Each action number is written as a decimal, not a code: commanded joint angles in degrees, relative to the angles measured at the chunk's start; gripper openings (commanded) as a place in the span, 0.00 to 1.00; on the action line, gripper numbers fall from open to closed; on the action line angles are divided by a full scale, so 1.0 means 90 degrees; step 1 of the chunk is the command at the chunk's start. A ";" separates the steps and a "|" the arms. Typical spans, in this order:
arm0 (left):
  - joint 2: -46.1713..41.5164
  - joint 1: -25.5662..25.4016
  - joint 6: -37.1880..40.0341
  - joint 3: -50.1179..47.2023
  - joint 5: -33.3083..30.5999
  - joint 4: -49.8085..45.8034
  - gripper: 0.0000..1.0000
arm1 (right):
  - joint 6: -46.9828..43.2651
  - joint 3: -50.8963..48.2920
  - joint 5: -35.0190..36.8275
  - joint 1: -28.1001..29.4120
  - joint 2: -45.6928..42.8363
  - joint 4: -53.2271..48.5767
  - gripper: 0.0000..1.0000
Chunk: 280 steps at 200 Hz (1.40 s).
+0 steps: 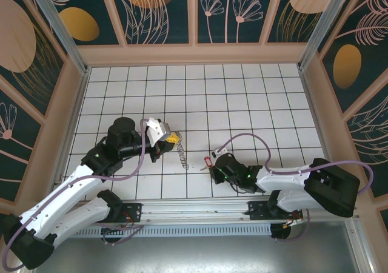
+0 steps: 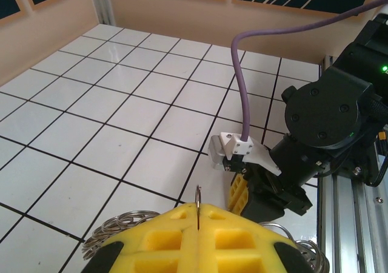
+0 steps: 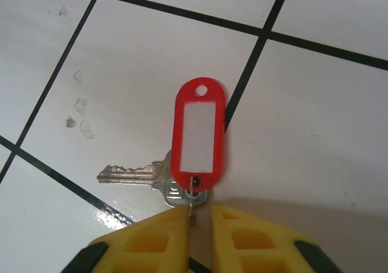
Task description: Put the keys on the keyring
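Clamps the keyring (image 1: 182, 155) in the fully closed left pincer (image 1: 172, 138), a sliver of ring caught between the yellow pads (image 2: 163, 236) and loose coils spilling out below, over the near middle of the white tiled desk (image 1: 254, 103). Nips the keys (image 3: 198, 133) by their thin wire loop in the right pincer (image 3: 200, 217), jaws drawn almost together, with the red-tagged bunch lying flat on the desk near the keyring, on its right.
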 commanded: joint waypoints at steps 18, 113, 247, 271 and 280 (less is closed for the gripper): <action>-0.0081 0.0005 -0.0087 0.0005 -0.0034 0.0295 0.00 | -0.0116 0.0134 -0.0296 0.0063 -0.0121 0.0113 0.02; -0.0037 0.0010 -0.0078 0.0003 -0.0041 0.0295 0.00 | -0.0219 -0.0269 -0.0416 0.0061 -0.2087 -0.0130 0.00; 0.0704 -0.0023 0.0376 0.0661 0.1259 -0.0440 0.00 | -0.2041 0.3239 -0.2004 -0.0237 -0.2321 -0.3848 0.00; 0.0976 -0.0068 0.0439 0.0931 0.1607 -0.0690 0.00 | -0.2176 0.3519 -0.1988 -0.0316 -0.2202 -0.4124 0.00; 0.1062 -0.0089 0.0453 0.1025 0.1742 -0.0798 0.00 | -0.2279 0.3622 -0.1866 -0.0316 -0.2160 -0.4249 0.00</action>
